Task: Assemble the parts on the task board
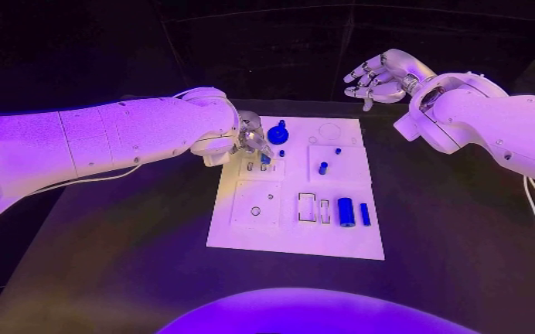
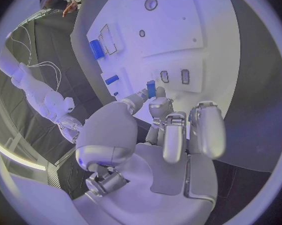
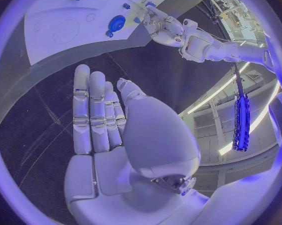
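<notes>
The white task board [image 1: 299, 245] lies in the middle of the black table. My left hand [image 1: 247, 142] hovers over its far left corner and pinches a small blue part [image 2: 151, 88] between thumb and finger, just above two small slots [image 2: 165, 76]. On the board stand a round blue knob [image 1: 277, 134] and several short blue pegs [image 1: 323, 168]. A blue cylinder [image 1: 345, 212] and a blue bar [image 1: 365, 214] lie near its right front. My right hand [image 1: 379, 79] is raised beyond the board's far right corner, fingers apart and holding nothing.
The board has rectangular frames [image 1: 307, 206] and a round hole [image 1: 255, 211] in its front half. My left forearm [image 1: 123, 137] stretches across the table's left side. In the right wrist view the board [image 3: 84, 20] and my left hand [image 3: 163, 25] lie ahead.
</notes>
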